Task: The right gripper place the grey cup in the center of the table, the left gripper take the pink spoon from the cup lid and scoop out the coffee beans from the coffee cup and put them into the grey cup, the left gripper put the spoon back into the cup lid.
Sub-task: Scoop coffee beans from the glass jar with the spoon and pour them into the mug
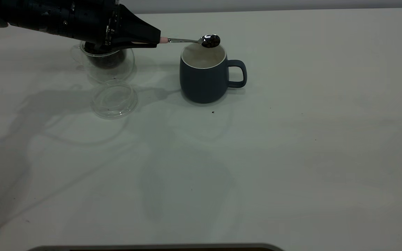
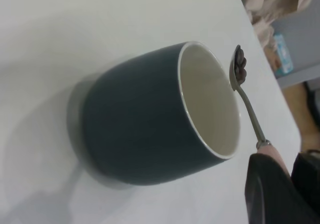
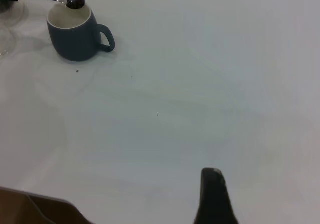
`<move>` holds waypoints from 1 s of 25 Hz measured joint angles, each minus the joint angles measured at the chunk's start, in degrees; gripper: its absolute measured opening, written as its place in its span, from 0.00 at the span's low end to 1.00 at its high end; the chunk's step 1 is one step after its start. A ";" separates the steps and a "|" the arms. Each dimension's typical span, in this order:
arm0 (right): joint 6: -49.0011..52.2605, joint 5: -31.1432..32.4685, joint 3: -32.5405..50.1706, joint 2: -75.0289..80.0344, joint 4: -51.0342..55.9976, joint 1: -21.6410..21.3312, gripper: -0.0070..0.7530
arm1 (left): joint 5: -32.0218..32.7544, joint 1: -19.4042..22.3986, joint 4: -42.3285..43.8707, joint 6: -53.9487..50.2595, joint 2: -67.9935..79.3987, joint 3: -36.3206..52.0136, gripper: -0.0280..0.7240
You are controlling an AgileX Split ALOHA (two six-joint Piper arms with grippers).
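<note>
The grey cup [image 1: 203,77] stands upright near the table's middle, handle to the right; it also shows in the left wrist view [image 2: 150,119] and the right wrist view [image 3: 74,36]. My left gripper [image 1: 156,38] is shut on the pink handle of the spoon [image 1: 187,40] and holds it level. The spoon's bowl [image 1: 210,40] carries coffee beans and hovers over the cup's far rim; it also shows in the left wrist view [image 2: 240,66]. The glass coffee cup [image 1: 105,59] with dark beans sits behind and below the left gripper. The clear cup lid [image 1: 114,99] lies in front of it. My right gripper [image 3: 214,186] hangs far from the cup, over bare table.
A few loose specks [image 1: 213,112] lie on the white table [image 1: 291,157] in front of the grey cup. A dark edge [image 1: 152,247] runs along the near side of the table.
</note>
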 joint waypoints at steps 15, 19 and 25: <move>0.00 0.00 0.00 0.00 0.00 0.00 0.73 | -2.37 0.88 0.00 12.89 0.00 0.00 0.20; 0.00 0.00 0.00 0.00 0.00 0.00 0.73 | -0.92 1.07 0.50 12.79 -0.22 0.00 0.20; 0.00 0.00 0.00 0.00 0.00 0.00 0.73 | 0.58 2.90 6.54 8.43 -4.51 0.00 0.20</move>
